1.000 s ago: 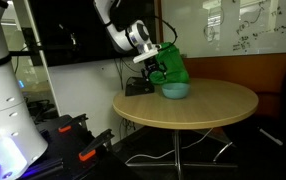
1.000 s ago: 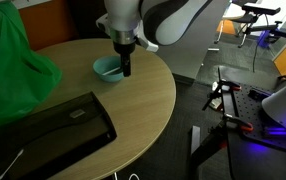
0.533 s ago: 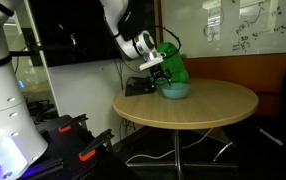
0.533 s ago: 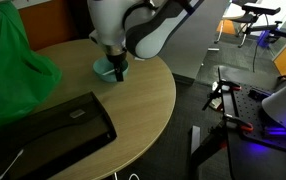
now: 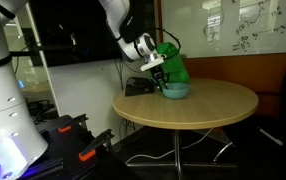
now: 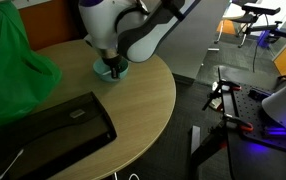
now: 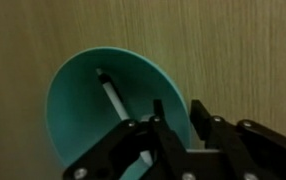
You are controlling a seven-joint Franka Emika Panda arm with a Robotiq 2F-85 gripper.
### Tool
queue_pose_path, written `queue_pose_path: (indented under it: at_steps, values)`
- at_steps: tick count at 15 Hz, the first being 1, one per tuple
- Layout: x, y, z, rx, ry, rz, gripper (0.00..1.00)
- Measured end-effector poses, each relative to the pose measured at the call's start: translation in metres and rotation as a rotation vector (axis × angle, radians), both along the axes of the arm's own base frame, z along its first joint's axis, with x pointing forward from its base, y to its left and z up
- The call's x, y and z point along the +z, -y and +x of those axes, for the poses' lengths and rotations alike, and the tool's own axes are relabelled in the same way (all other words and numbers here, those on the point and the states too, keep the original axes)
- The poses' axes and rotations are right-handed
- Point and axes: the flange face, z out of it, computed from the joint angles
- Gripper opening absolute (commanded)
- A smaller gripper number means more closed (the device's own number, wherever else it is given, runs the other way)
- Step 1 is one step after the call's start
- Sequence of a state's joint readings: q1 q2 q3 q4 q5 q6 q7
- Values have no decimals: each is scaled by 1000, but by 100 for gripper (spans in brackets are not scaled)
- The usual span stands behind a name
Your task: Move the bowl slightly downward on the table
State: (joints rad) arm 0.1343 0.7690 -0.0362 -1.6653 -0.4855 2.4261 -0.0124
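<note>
Three views: both exterior views and the wrist view show one arm over a round worktop (image 5: 198, 105) of pale wood with fine straight grain.
Bowl: the bowl (image 7: 93, 110) is round, smooth and teal, with a thin rim. It sits on the worktop close to its edge, just in front of the green cloth (image 5: 173, 62).
Bowl contents: a slim white stick (image 7: 113, 96) lies slanted on the inner wall; what it is cannot be made out.
End effector: the end effector (image 7: 178, 112) is black with jointed linkages. One fingertip is inside the bowl and one outside, with the rim between them. Whether the pads press on the rim cannot be told.
Green cloth: it is crumpled, glossy and cut off by the frame edge in an exterior view (image 6: 13, 55).
Black case: the black case (image 6: 48, 130) is flat, rectangular and matte, and lies on the worktop well apart from the bowl.
Hidden parts: in one exterior view the end effector (image 6: 116, 72) covers much of the bowl (image 6: 99, 68). The wrist view is soft and cuts off the linkages at the bottom.
Change over one second: the end effector (image 5: 161, 78) stood above the bowl (image 5: 176, 90) and is now lower, at the rim. The bowl is in the same place.
</note>
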Motion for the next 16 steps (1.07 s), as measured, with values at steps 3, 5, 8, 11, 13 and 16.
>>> queue_pose_path:
  at_steps: [3,5,8,11,13,16]
  values:
    - [-1,0,0,-1,-3,-1,0]
    - [-3,-1,-1,-2,-8,-1,1]
    - [-3,-1,-2,-11,-10,8,1]
    - [3,-5,-4,-36,-11,39,1]
    - [11,-11,-14,-62,-29,75,1]
    - [24,-28,-46,-111,-110,149,1]
